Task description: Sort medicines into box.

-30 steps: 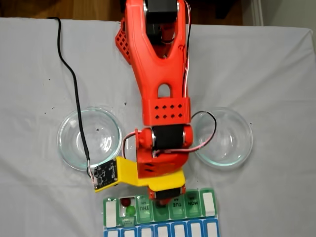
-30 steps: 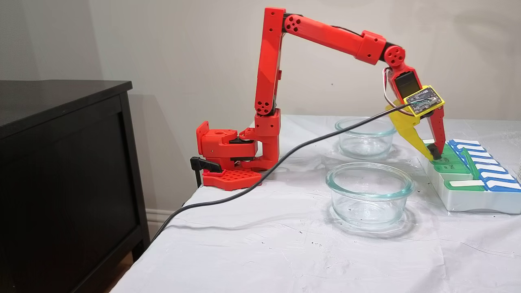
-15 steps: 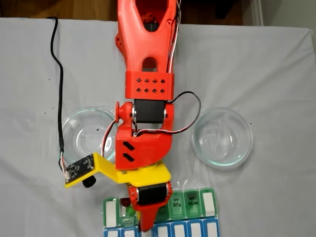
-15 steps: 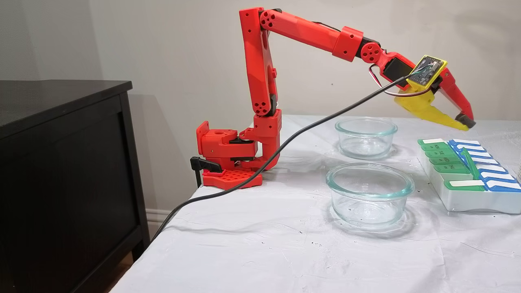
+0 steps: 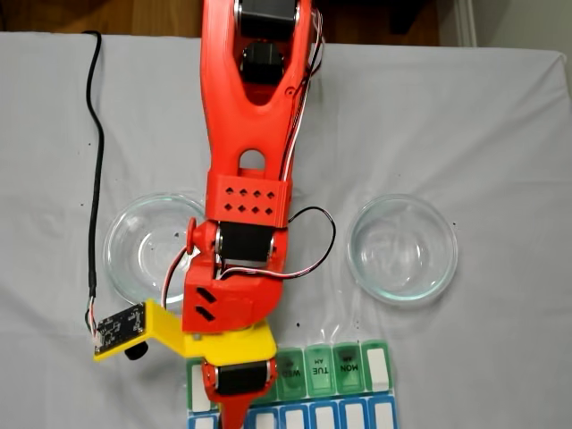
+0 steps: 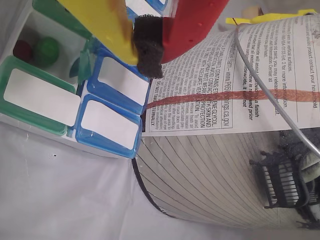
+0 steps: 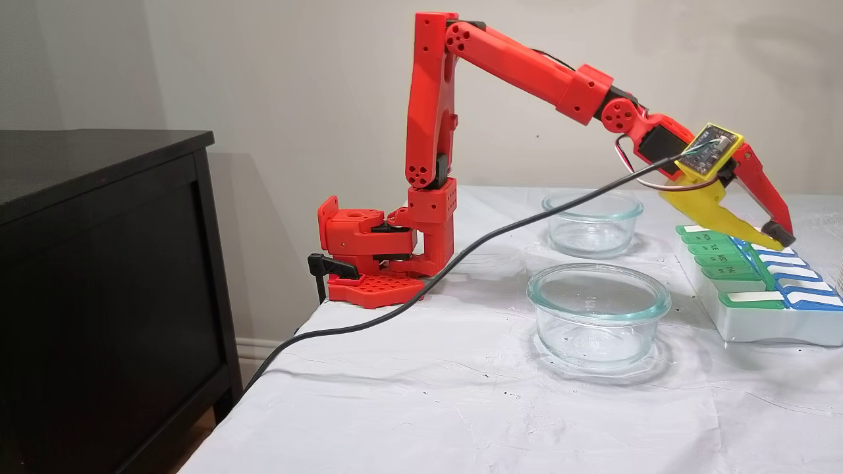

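The box point(image 5: 349, 366) is a flat pill organizer at the table's near edge in the overhead fixed view, with green lids marked MON, TUE and WED and a blue row below them. In the wrist view one cell of the box point(image 6: 40, 97) stands open, holding a green medicine ball point(image 6: 47, 50) and a dark red one point(image 6: 22, 50). My gripper point(image 6: 147, 47) is shut, its black foam pads pressed together with nothing between them. In the side fixed view the gripper point(image 7: 780, 238) hovers a little above the blue row of the box point(image 7: 757, 326).
Two clear glass dishes point(image 5: 402, 248) point(image 5: 125, 255) sit on either side of the arm, both seen in the side view point(image 7: 598, 313) point(image 7: 591, 220). A black cable point(image 5: 89, 161) trails across the cloth. A can with a printed label stands just beyond the box. A black cabinet point(image 7: 99, 263) stands off the table.
The gripper lifted off the green lids, swung outward and toward the open cell's end of the box, then came down to just above the blue row. It stayed shut.
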{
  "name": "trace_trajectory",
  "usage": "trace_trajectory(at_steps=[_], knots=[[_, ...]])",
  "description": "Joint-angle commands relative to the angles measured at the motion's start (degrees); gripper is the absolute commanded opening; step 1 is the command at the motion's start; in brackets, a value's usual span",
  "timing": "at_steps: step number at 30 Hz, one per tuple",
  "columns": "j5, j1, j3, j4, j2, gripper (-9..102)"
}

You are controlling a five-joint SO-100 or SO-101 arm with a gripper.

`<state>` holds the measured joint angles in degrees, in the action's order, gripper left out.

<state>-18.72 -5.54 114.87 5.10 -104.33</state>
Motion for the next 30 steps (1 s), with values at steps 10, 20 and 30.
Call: trace_trajectory(at_steps=[10,20,30], knots=[[1.3,0.0,-9.0,12.7,-1.9,0],[2.3,-0.5,-10.0,17.9,1.9,0],[1.3,-0.4,-10.6,21.3,6.0,0]])
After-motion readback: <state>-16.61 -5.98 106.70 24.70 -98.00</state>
